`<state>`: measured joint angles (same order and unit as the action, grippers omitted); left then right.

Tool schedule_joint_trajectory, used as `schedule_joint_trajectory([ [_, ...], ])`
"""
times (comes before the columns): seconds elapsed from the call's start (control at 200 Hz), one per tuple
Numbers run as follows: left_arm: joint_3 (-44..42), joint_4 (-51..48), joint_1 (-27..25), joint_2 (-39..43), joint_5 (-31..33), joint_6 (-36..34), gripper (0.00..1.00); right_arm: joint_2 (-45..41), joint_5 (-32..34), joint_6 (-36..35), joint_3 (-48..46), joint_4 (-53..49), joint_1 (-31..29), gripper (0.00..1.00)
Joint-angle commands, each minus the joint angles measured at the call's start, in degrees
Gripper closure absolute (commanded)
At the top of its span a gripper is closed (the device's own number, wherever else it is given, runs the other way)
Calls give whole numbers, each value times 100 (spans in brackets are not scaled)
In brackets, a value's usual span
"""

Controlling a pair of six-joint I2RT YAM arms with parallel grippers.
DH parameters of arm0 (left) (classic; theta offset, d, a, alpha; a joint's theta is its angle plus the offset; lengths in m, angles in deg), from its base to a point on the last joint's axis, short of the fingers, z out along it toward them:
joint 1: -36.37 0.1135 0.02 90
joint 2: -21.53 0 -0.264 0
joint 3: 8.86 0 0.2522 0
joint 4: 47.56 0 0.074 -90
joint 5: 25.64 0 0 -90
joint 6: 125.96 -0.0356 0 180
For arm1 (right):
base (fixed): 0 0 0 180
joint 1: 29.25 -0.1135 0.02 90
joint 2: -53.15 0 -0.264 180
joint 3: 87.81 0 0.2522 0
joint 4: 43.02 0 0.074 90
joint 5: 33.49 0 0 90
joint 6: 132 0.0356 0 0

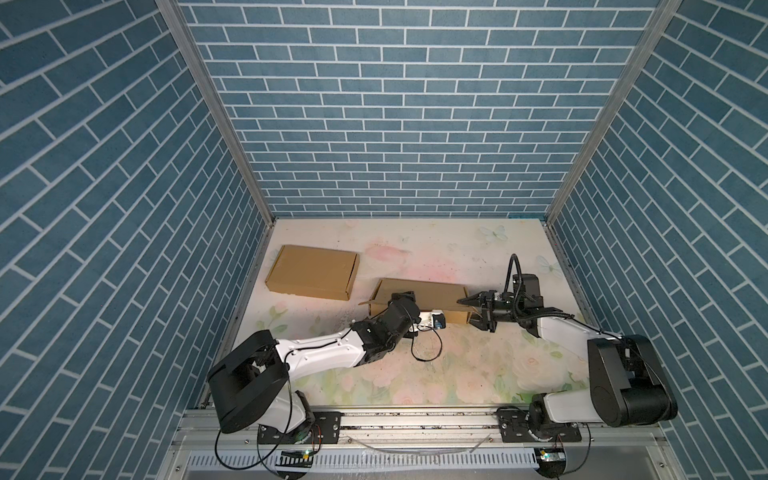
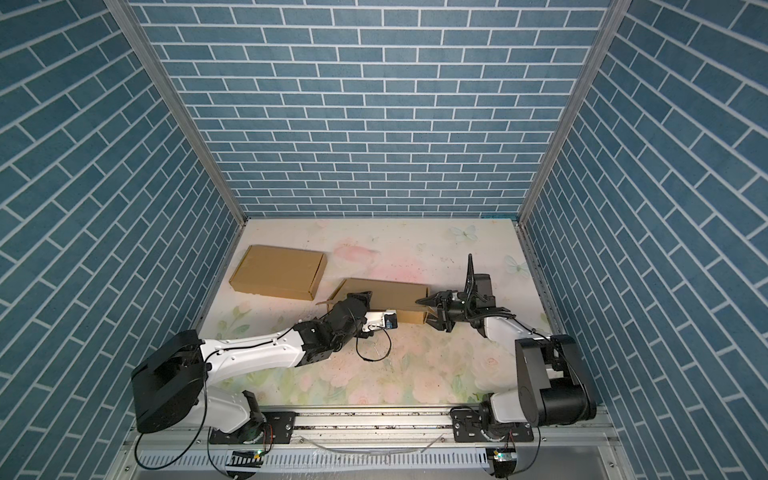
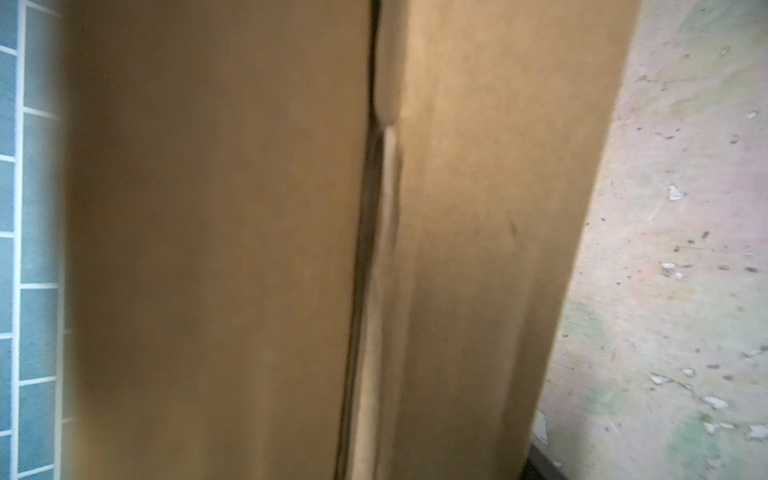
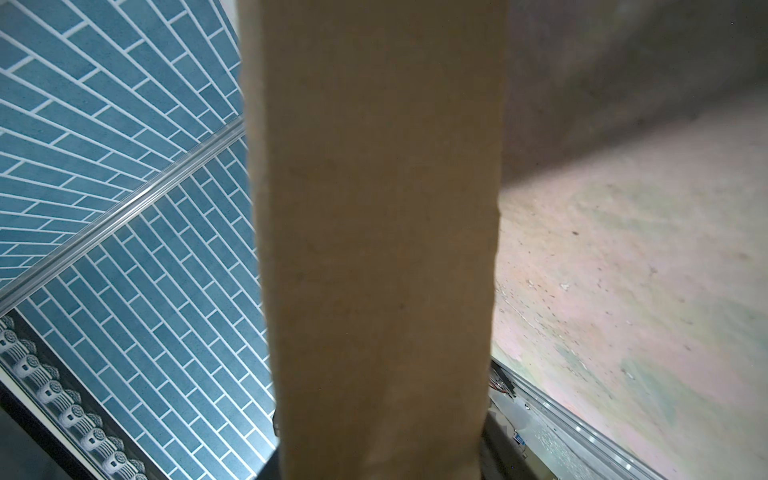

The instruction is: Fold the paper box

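While the box (image 1: 432, 293) lies in the middle of the table (image 1: 457, 365), long axis running left to right, the right tool (image 1: 467, 311) stands spread astride its right end and the left tool (image 1: 404, 298), whose spread I cannot tell, sits at its near-left part, equally close.

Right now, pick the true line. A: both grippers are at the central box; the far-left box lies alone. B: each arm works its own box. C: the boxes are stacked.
A: in a top view the left gripper and right gripper are both at the central box, with the far-left box apart.
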<state>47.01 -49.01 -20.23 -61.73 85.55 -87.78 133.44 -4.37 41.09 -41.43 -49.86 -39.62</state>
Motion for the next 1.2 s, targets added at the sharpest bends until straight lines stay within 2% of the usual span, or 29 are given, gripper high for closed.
schedule_joint_trajectory([
  [0.0, -112, 450, -35, -135, 137, -83, 22, -65, -378, 190, 49, 75, -31, 52],
  [0.09, -133, 531, -36, -159, 131, -118, 24, -79, -462, 173, 39, 64, -27, 51],
  [0.255, -106, 384, -37, -43, 113, -145, 30, -99, -482, 47, 31, 82, 12, 32],
  [0.44, -68, 62, -31, 98, 54, -59, 35, -451, -441, -157, 108, -10, 194, 23],
  [0.515, 52, -239, -17, 154, -11, 40, 35, -645, -455, -644, 247, -647, 330, 22],
  [0.61, 364, -959, 78, 281, -221, 246, 36, -949, -275, -1643, 587, -1904, 517, 20],
  [0.73, 911, -2039, 249, 379, -626, 614, 37, -1287, 307, -3089, 1220, -3491, 692, 20],
  [0.81, 1307, -2839, 370, 352, -983, 855, 39, -1594, 1105, -3927, 1609, -4236, 741, 19],
  [1.0, 2228, -4288, 651, 100, -1797, 1195, 42, -2300, 2048, -4888, 1629, -4183, 754, 21],
  [1.11, 2588, -4827, 861, -58, -2499, 1350, 42, -2653, 2186, -5235, 1387, -3752, 697, 25],
  [1.195, 2754, -5027, 1006, -271, -2659, 1354, 43, -2738, 2206, -5334, 1166, -3301, 635, 25],
])
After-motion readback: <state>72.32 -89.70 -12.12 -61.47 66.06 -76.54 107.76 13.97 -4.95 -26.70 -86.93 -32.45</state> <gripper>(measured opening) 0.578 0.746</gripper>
